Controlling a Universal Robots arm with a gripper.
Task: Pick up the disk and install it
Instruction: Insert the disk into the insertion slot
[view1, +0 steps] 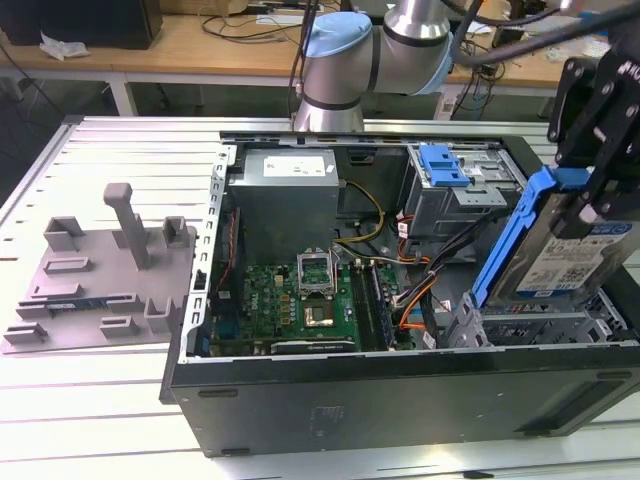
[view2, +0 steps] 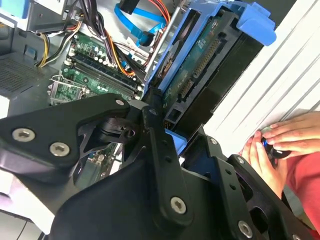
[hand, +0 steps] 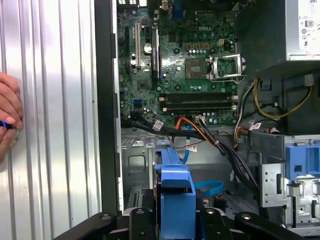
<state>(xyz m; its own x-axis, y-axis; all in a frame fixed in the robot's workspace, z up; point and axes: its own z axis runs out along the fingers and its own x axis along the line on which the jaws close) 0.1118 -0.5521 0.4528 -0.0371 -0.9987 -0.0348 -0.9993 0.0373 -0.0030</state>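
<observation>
Exterior view: disk (view1: 565, 255) gripped at its blue-framed edge by the closed hand (view1: 597, 195), tilted on edge just above the drive cage (view1: 540, 325) at the exterior view's right end of the open computer case (view1: 400, 400). Motherboard (view1: 300, 300) alongside. Person's hands (view2: 277, 145) at the ribbed bench (view2: 295, 65) in the second wrist view.

one disk (view1: 565, 250), one gripper (view1: 592, 200) and one robot arm (view1: 350, 50). one open computer case (view1: 400, 400), with one motherboard (view1: 300, 300), one grey power supply (view1: 285, 200) and one blue latch (view1: 443, 163) inside. one grey moulded fixture (view1: 100, 270) on the one tabletop (view1: 100, 400). two hands (view2: 292, 135) of a person.
</observation>
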